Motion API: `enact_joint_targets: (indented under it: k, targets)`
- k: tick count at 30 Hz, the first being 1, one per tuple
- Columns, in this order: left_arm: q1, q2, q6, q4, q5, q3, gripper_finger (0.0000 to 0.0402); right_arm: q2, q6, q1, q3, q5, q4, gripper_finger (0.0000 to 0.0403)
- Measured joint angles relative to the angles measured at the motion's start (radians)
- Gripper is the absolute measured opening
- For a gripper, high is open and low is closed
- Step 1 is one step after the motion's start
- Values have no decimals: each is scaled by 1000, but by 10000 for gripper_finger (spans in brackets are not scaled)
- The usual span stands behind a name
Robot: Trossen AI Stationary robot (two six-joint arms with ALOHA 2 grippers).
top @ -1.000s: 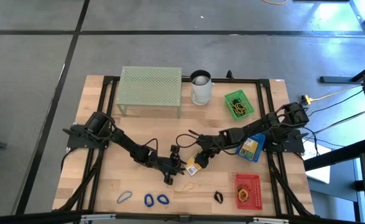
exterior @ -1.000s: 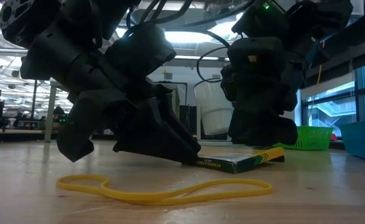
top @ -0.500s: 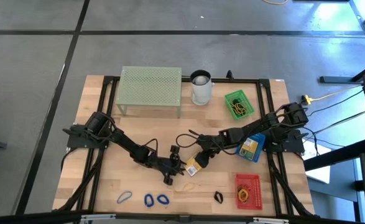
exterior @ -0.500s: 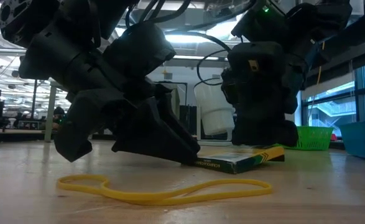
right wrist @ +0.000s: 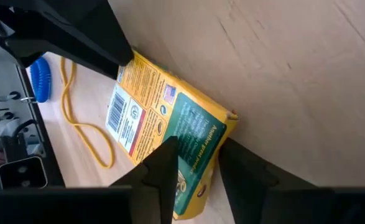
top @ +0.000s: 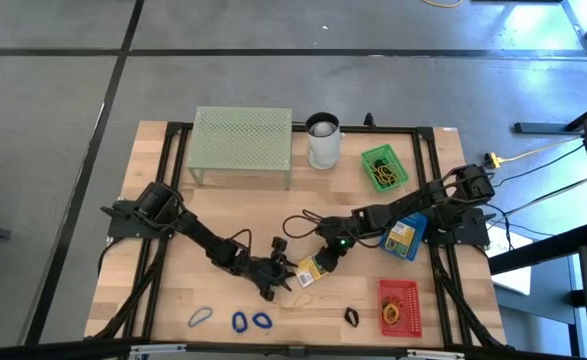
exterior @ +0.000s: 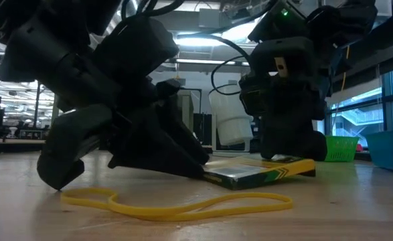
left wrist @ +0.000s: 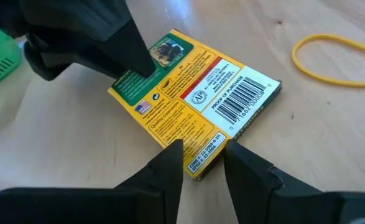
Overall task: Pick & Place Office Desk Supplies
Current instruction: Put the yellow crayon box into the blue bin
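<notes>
Wooden table (top: 173,300), yellow card pack (top: 309,270) near front edge at middle; left gripper (top: 285,276) part open at one end, right gripper (top: 325,260) narrowly clasping the other; yellow rubber band (exterior: 176,204) just beside

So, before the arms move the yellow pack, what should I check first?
1. Left end effector shut on yellow card pack, barcode end: not yet.
2. Right end effector placed at the pack's green end: ok.
3. Only one arm carrying the pack: not yet.
4. Yellow rubber band apart from the pack: ok.
5. Pack lying flat on the table: cannot tell.
</notes>
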Motion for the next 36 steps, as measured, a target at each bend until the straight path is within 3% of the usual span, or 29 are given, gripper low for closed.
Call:
enact_joint_targets:
  k: [10,17,25,36]
  targets:
    - [-2,-1,6,2,-17,0,108,-3,34,-2,0,-6,64,114]
    - [1,-1,15,11,-154,1,103,-6,58,-1,5,-64,177,114]
    - [-1,-1,8,14,-148,0,91,-6,71,-1,5,-52,169,113]
    - [-28,-6,15,30,-166,-2,90,-5,72,-2,3,-44,130,52]
